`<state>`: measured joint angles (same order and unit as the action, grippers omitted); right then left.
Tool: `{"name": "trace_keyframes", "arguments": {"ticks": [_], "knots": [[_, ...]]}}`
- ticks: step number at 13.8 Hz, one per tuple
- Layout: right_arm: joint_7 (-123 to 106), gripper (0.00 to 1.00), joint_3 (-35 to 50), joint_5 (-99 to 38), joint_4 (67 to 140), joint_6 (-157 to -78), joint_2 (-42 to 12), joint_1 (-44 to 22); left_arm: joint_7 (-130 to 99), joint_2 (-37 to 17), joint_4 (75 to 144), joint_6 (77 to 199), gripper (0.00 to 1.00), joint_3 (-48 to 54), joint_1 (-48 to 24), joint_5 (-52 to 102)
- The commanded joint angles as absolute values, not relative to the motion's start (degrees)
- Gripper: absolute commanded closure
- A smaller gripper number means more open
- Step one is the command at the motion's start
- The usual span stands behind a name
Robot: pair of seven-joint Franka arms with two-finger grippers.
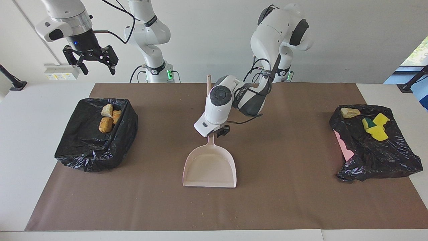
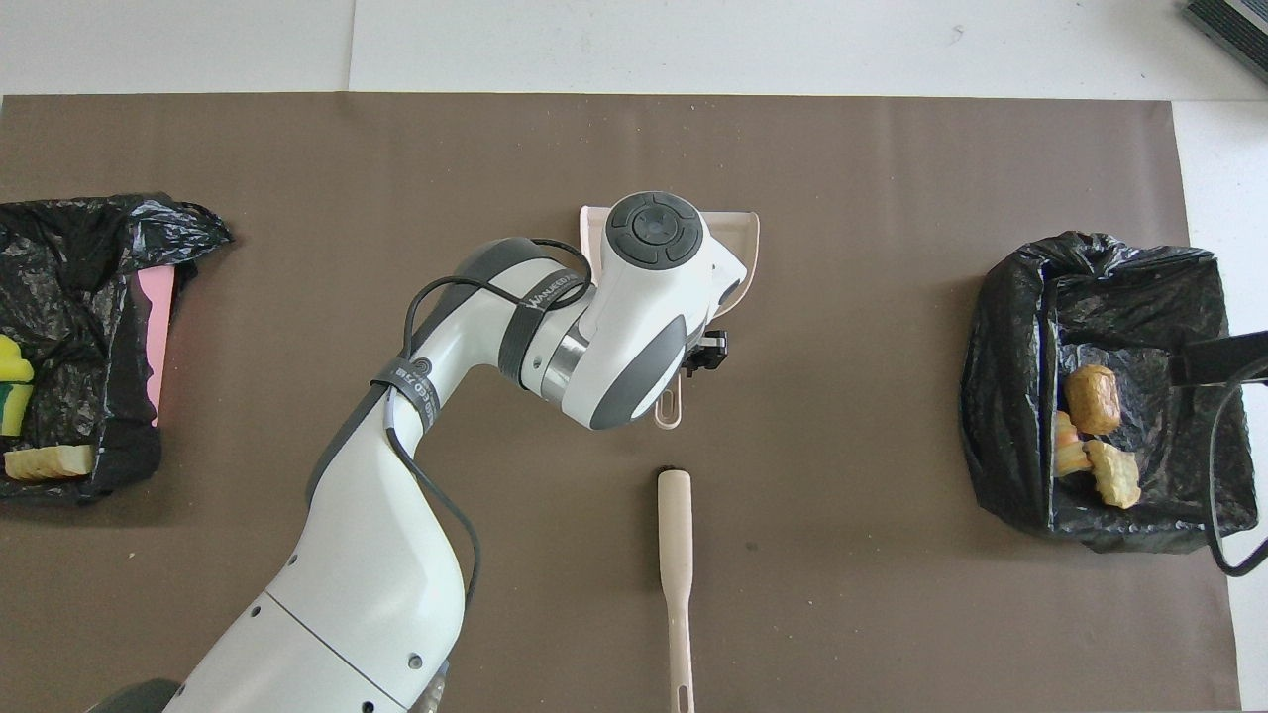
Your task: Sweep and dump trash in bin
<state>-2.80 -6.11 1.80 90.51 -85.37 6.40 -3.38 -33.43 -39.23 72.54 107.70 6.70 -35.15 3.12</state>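
A brown mat (image 1: 287, 201) covers most of the white table (image 1: 33, 134). What look like fine crumbs (image 1: 207, 219) speckle its edge farthest from the robots. A black post (image 1: 11, 80) stands at the right arm's end.

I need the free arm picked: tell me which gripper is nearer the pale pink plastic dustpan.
Left. The left gripper is right at the handle of the pale pink plastic dustpan; the right gripper hangs high over the right arm's end of the table.

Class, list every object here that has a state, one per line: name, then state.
Dustpan: flat on the mat, empty.
Brush: lying flat, unheld.
Bin at the right arm's end: holds three pieces.
Bin at the left arm's end: holds four pieces.
Right claw: open, raised.
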Motion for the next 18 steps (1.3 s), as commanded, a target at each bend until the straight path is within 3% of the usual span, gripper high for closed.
{"name": "trace_keyframes", "arguments": {"ticks": [1,4,9,11,15,18], "knots": [[-4.1,0.0,-5.7,2.0,92.4,-86.3,7.9,-3.0,-33.9,-36.7,74.3,108.1,0.0,6.2,-35.0,-1.6],[-4.0,0.0,-5.7,2.0,92.4,-86.3,7.9,-3.0,-33.0,-27.7,81.3,108.3,0.0,5.4,-30.5,-1.7],[-4.0,0.0,-5.7,2.0,92.5,-86.4,7.9,-3.0,-26.3,-8.6,99.8,107.9,0.0,5.4,-21.1,-4.0],[-4.0,0.0,-5.7,2.0,92.5,-86.4,7.9,-3.0,-18.8,-3.5,103.0,107.2,0.0,5.4,-16.8,-4.0],[-4.0,0.0,-5.7,2.0,92.5,-86.3,7.9,-3.0,-7.6,0.7,99.0,101.1,0.0,5.3,-9.3,-4.0],[-4.0,0.0,-5.7,2.0,92.5,-86.3,7.9,-3.0,-3.6,1.9,90.7,92.1,0.0,4.6,-4.9,-3.3]]}}
